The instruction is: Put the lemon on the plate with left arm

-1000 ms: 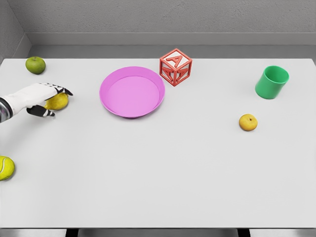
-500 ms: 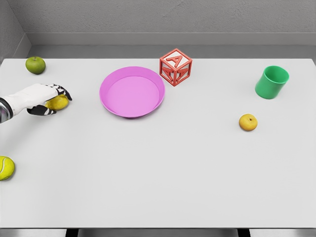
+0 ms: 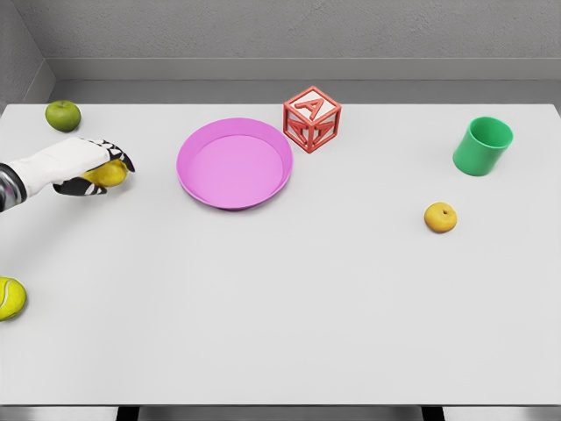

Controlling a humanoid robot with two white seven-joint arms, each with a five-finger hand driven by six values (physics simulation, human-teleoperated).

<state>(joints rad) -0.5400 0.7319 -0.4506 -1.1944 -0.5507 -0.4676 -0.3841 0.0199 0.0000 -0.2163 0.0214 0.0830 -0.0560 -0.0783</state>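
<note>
White five-finger left hand (image 3: 88, 167) closed around small yellow lemon (image 3: 107, 174) at the table's left side, grasp step in hand, carry rightward to round pink plate (image 3: 235, 163) due next

Yellow lemon (image 3: 109, 174); pink plate (image 3: 234, 163); green cup (image 3: 482, 146); red block (image 3: 311, 118)

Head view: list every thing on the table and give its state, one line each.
Lemon: gripped in the left hand.
Left hand: fingers closed around the lemon.
Plate: pink, upright, empty.
Green cup: upright, apparently empty.
Letter block: resting just right of the plate.
Green apple: at the far left corner, untouched.
Orange: on the table, right side.
Tennis ball: at the left edge.
</note>
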